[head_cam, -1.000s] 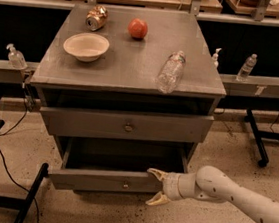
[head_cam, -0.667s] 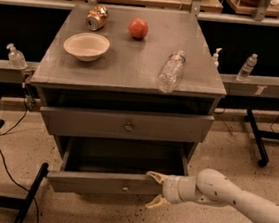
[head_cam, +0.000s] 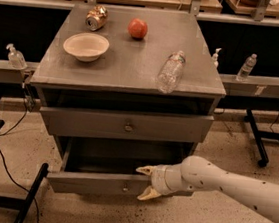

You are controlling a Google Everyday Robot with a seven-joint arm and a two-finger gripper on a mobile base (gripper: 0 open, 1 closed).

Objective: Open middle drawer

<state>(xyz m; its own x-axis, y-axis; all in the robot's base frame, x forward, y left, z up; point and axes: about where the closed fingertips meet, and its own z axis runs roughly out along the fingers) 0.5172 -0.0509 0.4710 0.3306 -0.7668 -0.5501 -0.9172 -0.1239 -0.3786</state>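
Note:
The middle drawer [head_cam: 96, 183] is grey metal with a small round knob [head_cam: 126, 186]. It stands pulled out from the cabinet, and its dark inside shows behind the front. My gripper [head_cam: 145, 183] is at the right part of that front, just right of the knob. It is open. One fingertip [head_cam: 143, 170] sits over the front's top edge and the other [head_cam: 147, 195] is at its bottom edge. The drawer above [head_cam: 128, 125] has its own knob and sits slightly out. The lowest drawer is hidden.
On the cabinet top [head_cam: 134, 67] are a white bowl [head_cam: 86, 45], a can on its side [head_cam: 96, 18], a red apple [head_cam: 138, 28] and a plastic bottle lying down [head_cam: 170, 72]. A black stand leg [head_cam: 29, 196] is at the left, and a rail with bottles [head_cam: 247, 67] at the right.
My gripper has slid a little to the left along the pulled-out drawer's front, toward the knob. The drawer has hardly moved.

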